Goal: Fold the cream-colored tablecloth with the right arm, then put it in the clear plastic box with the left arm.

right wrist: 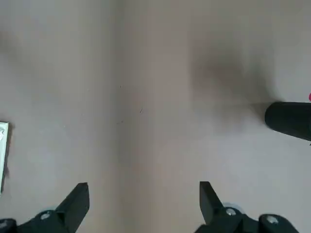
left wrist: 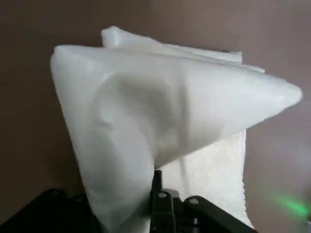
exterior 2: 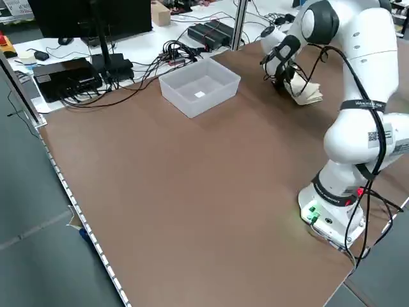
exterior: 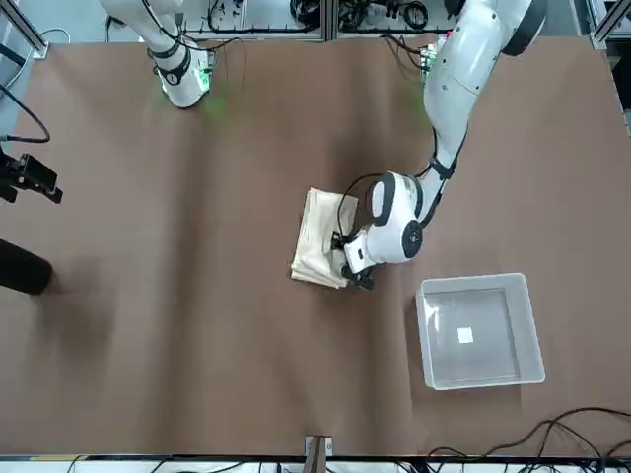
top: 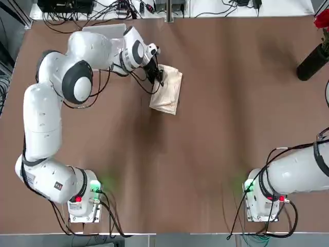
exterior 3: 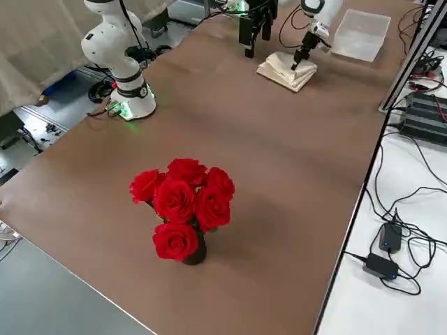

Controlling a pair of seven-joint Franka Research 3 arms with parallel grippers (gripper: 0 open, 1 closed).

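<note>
left gripper clamped, right gripper spread.

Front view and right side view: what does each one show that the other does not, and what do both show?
Only the front view shows the left hand from above, at the edge of the cream-colored tablecloth. Only the right side view shows red roses and power adapters. Both show the clear plastic box, with no cloth in it, and the brown table.

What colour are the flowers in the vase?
Red: the flowers are roses, clearest in the right side view.
</note>
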